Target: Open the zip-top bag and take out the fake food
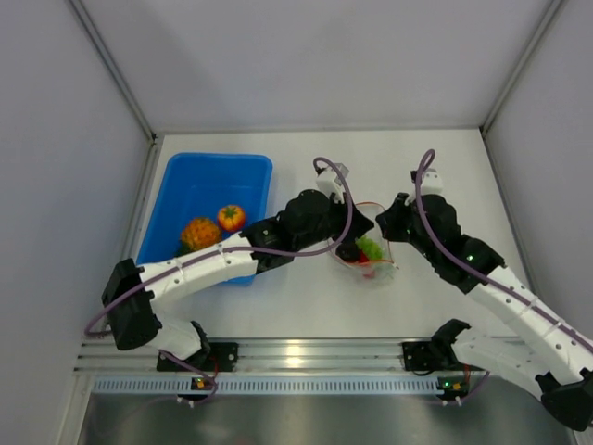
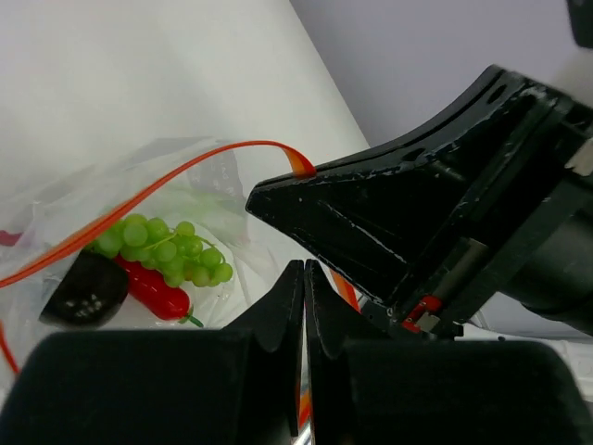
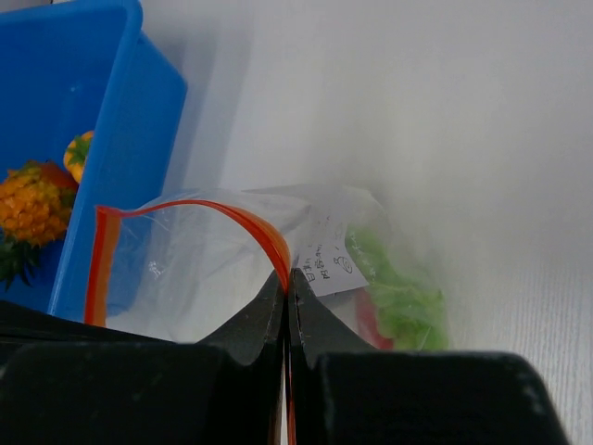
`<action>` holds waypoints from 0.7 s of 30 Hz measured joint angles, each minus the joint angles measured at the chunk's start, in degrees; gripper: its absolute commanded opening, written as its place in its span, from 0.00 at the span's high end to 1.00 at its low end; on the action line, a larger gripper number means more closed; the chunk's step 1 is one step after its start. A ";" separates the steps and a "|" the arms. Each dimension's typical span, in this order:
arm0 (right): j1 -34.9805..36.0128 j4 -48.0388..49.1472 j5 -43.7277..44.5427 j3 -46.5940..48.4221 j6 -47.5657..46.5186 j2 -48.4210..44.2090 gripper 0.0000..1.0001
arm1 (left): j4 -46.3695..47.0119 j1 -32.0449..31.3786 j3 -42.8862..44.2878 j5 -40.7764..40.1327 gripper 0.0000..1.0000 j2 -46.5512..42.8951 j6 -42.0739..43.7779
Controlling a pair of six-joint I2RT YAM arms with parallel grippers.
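Observation:
The zip-top bag (image 1: 371, 261) lies on the white table between the two arms, clear with an orange-red zip strip (image 3: 185, 206). My left gripper (image 1: 348, 237) is shut but empty at the mouth of the bag; the strip runs down behind its closed fingers (image 2: 305, 269). The right gripper (image 3: 288, 276) is shut on the strip, which arcs up out of its tips. The two lips stand a little apart. Inside the bag lies the fake food: green grapes (image 2: 165, 247), a red chili (image 2: 153, 289), a dark piece (image 2: 85, 289) and something leafy green (image 3: 400, 289).
A blue tray (image 1: 190, 181) stands left of the bag, holding an orange pineapple-like piece (image 1: 199, 232) and an orange-red tomato (image 1: 232, 217). Grey walls close in the table on three sides. A metal rail (image 1: 306, 354) runs along the near edge.

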 measured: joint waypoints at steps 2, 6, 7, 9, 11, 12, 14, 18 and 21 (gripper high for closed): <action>0.00 -0.02 -0.02 -0.02 0.37 -0.61 1.00 | 1.07 -0.72 0.00 0.28 0.99 1.79 -0.39; 0.00 -0.02 -0.02 -0.04 1.03 -1.97 1.00 | 2.93 -0.98 -0.07 1.11 1.00 4.33 -0.94; 0.00 0.00 0.00 -0.04 1.14 -2.27 1.00 | 3.41 -0.94 -0.11 1.38 1.00 4.72 -0.94; 0.00 0.00 0.09 -0.07 1.38 -2.80 1.00 | 5.03 -0.83 -0.24 3.26 1.00 5.92 -0.42; 0.00 0.02 0.22 -0.07 1.51 -3.02 1.00 | 6.34 -0.83 -0.39 5.73 1.00 7.37 0.61; 0.00 0.00 0.26 -0.07 1.53 -3.02 1.00 | 7.15 -0.85 -0.66 7.06 1.00 8.13 1.25; 0.00 -0.04 0.37 -0.07 1.53 -2.93 1.00 | 8.52 -0.87 -1.79 9.68 1.00 9.51 2.80; 0.00 -0.09 0.74 -0.07 1.51 -2.86 1.00 | 9.75 -1.07 -4.90 13.38 1.00 10.45 7.26; 0.00 -0.04 1.27 -0.07 1.29 -2.86 1.00 | 10.23 -2.03 -6.60 15.37 1.00 10.45 11.54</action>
